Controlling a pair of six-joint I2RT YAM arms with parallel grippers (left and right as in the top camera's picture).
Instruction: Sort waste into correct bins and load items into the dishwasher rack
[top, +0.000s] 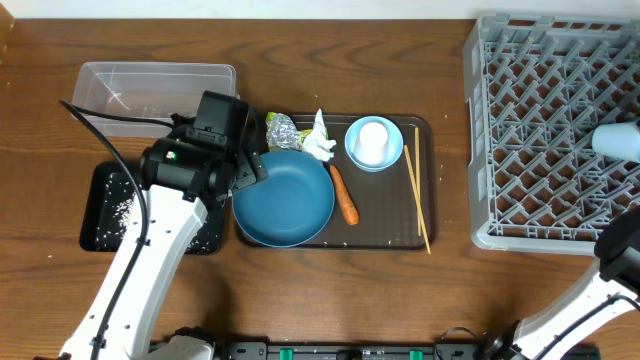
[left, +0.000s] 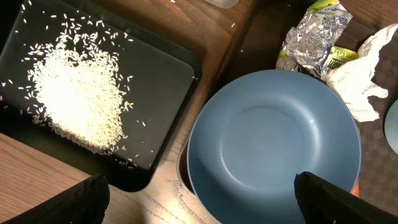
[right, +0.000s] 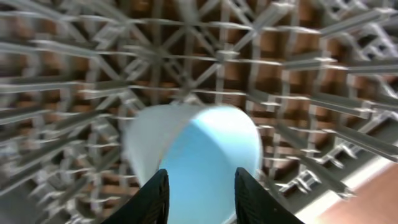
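Observation:
My left gripper is open and empty, its fingers spread wide over the back left rim of the dark blue plate. White rice lies in the black tray. The foil ball, white tissue and yellow-green wrapper lie behind the plate. The carrot, light blue bowl and chopsticks lie to its right. My right gripper is part open near the light blue cup over the grey rack.
The plate, bowl, carrot and chopsticks sit on a dark brown serving tray. The clear plastic tub stands at the back left, behind the black tray. My left arm's cable runs over the tub and black tray.

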